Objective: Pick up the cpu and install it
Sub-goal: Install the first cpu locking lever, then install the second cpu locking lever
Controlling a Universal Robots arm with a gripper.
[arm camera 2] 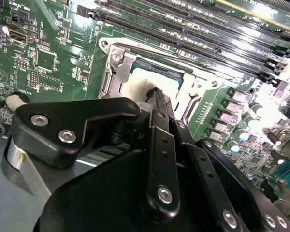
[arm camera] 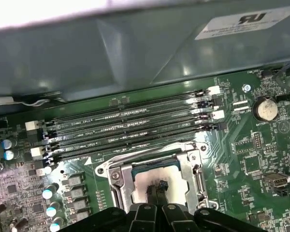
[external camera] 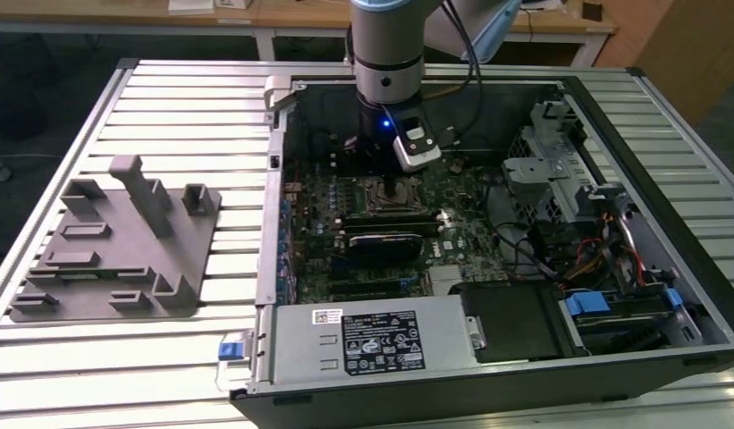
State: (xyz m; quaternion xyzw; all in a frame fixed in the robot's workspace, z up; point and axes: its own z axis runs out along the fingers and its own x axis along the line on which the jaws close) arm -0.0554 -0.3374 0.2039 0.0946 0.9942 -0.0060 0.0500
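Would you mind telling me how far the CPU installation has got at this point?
The pick-up looks done: the cpu already lies inside the socket frame on the motherboard, within the open computer case. In hand: the gripper is down on the chip's top plate in both wrist views. Left: whether it is fully seated cannot be told.

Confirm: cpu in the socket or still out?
In. In both wrist views the cpu lies flat within the metal socket frame on the motherboard, with the end effector tip on its top plate.
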